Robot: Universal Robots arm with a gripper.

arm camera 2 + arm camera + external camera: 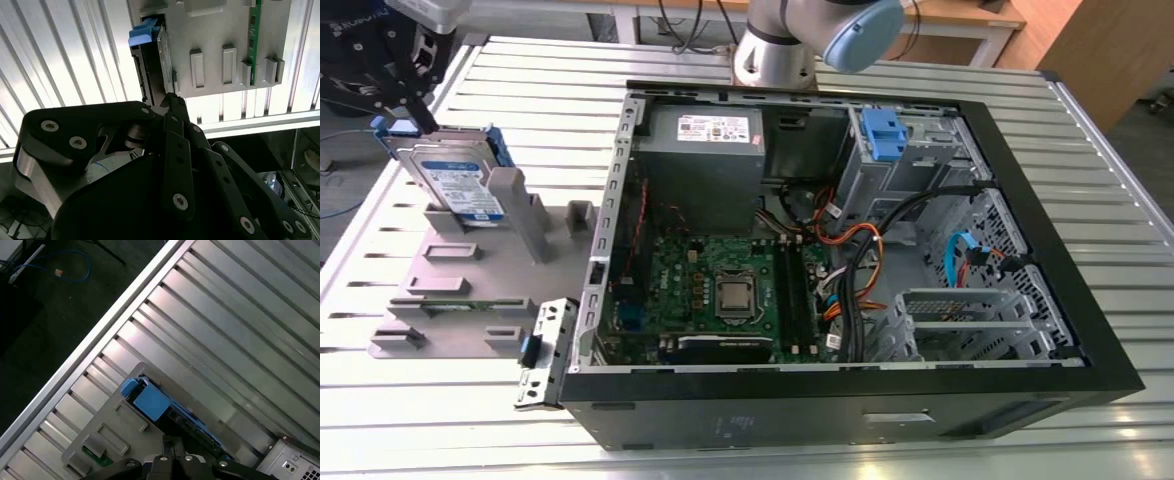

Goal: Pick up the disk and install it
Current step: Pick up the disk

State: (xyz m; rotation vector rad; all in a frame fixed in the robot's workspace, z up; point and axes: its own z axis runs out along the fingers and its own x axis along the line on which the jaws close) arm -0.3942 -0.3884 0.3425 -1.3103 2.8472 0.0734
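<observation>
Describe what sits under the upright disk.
The disk stands in a grey fixture on the slatted table. Its bottom edge is hidden inside the fixture's slot. The end effector is close above it.

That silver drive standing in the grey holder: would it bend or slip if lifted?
Probably stiff: the disk looks like a flat metal slab. Likely heavy for its size, being mostly metal. Its smooth faces may be slippery, and standing on edge in the grey holder, it could tip once freed.

A ribbed aluminium tabletop [1121, 200] gleams under bright light, wooden furniture [1107, 50] beyond it, a dark floor [50, 305] below
</observation>
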